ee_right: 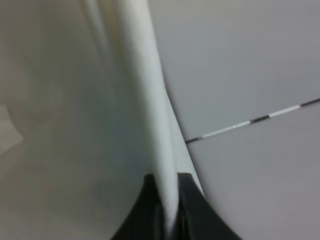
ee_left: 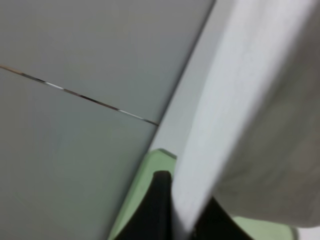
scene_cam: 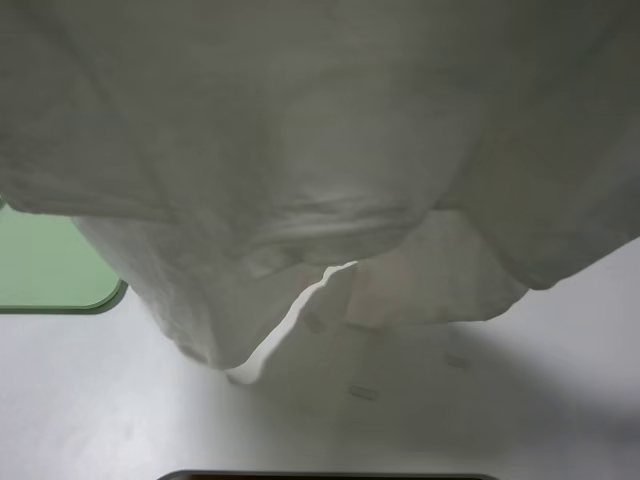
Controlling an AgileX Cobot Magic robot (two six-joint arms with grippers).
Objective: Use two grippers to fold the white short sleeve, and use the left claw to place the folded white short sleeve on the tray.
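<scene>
The white short sleeve [scene_cam: 300, 150] hangs lifted close to the high camera and fills most of that view, hiding both arms there. Its lower edge hangs above the table. In the left wrist view my left claw [ee_left: 180, 220] is shut on a taut edge of the white short sleeve [ee_left: 250, 100], with the tray [ee_left: 145, 185] below it. My right gripper [ee_right: 170, 210] is shut on another edge of the shirt [ee_right: 125, 100], which stretches away from its black fingers. A corner of the pale green tray [scene_cam: 50, 265] shows at the left of the high view.
Small pale tape strips [scene_cam: 363, 392] lie on the white table [scene_cam: 520, 400] under the hanging cloth. A dark edge [scene_cam: 330, 476] runs along the table's near side. A thin seam line [ee_left: 80, 96] crosses the grey surface behind.
</scene>
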